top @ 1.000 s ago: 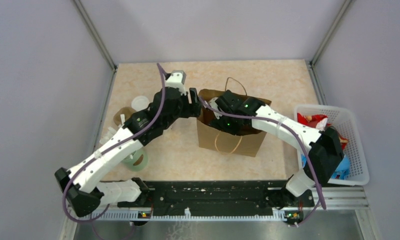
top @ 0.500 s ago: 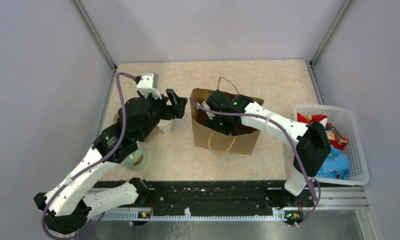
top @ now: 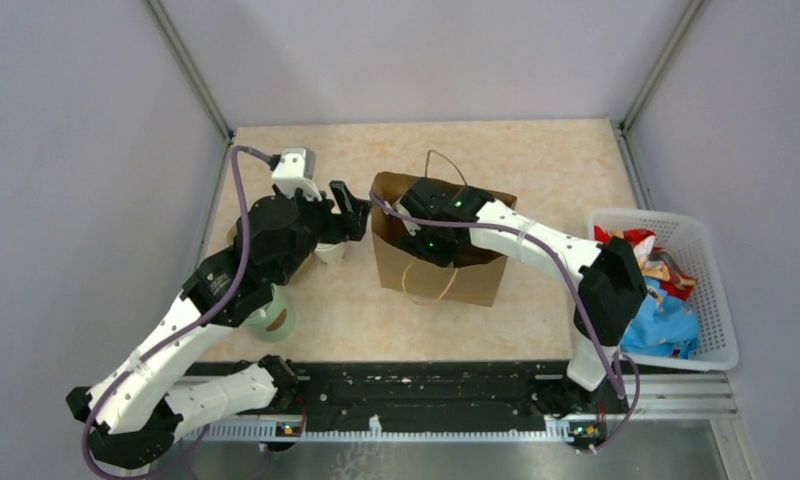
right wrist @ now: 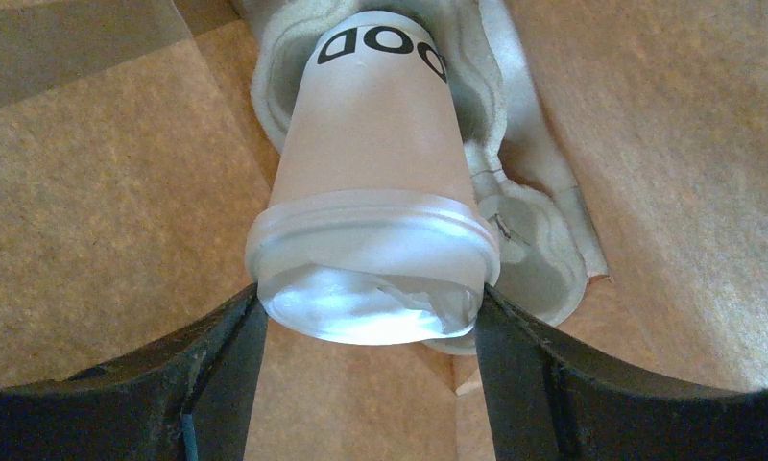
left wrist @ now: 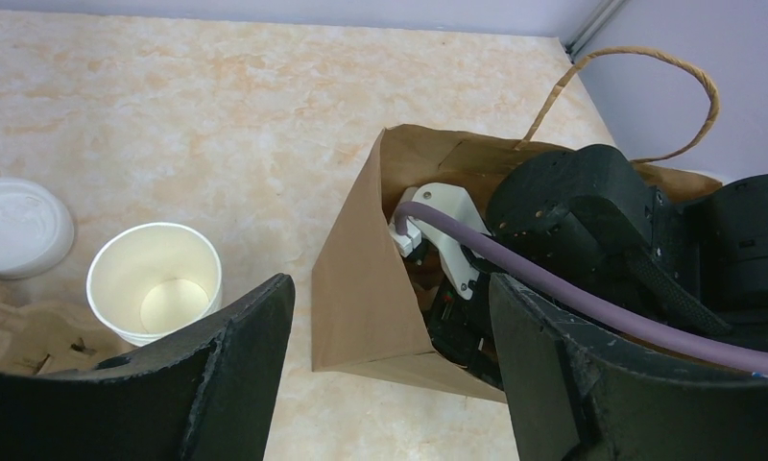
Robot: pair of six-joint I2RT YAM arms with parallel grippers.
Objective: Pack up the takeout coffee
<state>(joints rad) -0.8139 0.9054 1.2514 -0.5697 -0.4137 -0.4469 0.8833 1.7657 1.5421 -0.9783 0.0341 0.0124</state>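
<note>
The takeout coffee, a cream cup with a white lid, sits in a pulp cup tray at the bottom of the brown paper bag. My right gripper reaches down into the bag, its fingers pressed against both sides of the lid. From above, the right wrist fills the bag's mouth and hides the cup. My left gripper hangs open just left of the bag, holding nothing and apart from it.
A lidless paper cup stands left of the bag, with a loose white lid beside it. A greenish tape roll lies near the left arm. A white basket of snack packets sits at the right edge.
My left gripper has risen and drawn back to the left. The bag and my right arm have shifted slightly left.
</note>
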